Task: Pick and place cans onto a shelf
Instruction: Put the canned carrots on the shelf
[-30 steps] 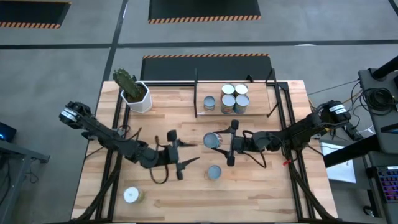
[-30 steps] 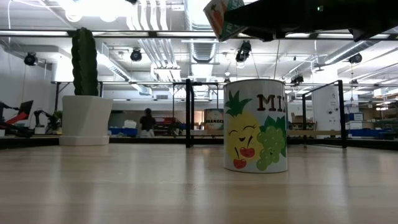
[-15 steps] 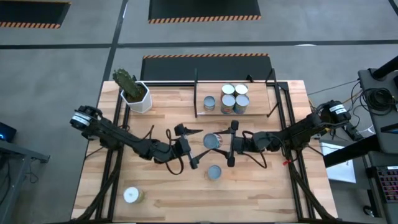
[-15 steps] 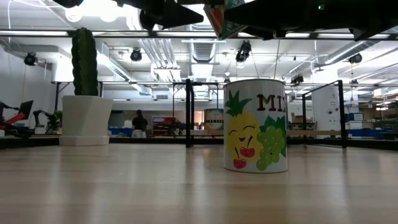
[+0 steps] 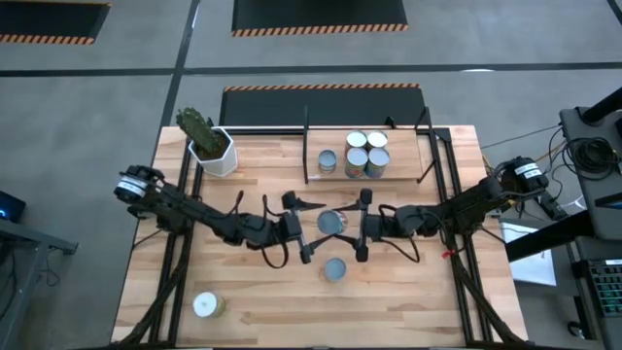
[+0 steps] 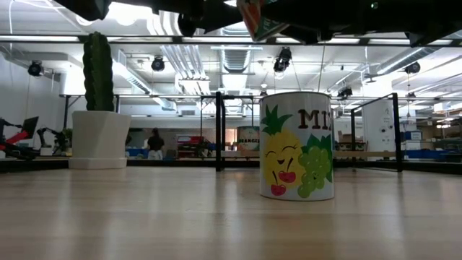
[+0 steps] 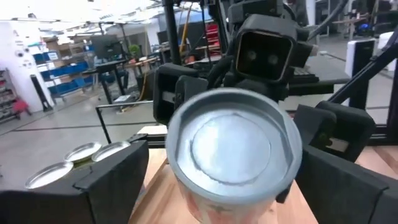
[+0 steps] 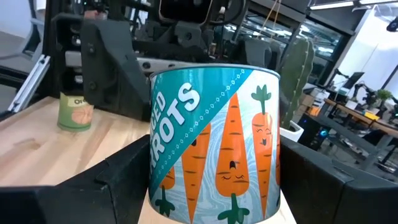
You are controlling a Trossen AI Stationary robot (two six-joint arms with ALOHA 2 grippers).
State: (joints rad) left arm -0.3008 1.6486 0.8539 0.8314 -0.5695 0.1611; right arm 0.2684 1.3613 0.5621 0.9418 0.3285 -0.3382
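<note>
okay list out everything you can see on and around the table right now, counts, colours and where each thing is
Shelf: one, light wood with black posts, table's far side.
Cans on shelf: five, silvery tops.
Carrot can: one, teal, table centre, between both grippers.
Fruit can: one, near-centre, standing alone.
Can with pale top: one, near-left corner.
Cactus pot: one, white, far-left.
Person: one, far background.
Left gripper: open, flanking carrot can.
Right gripper: closed on carrot can.

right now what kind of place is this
Likely a robotics lab or workshop: exposed ceiling ducts, other workstations with blue bins, and hazard-striped floor mats beyond the butcher-block table.
</note>
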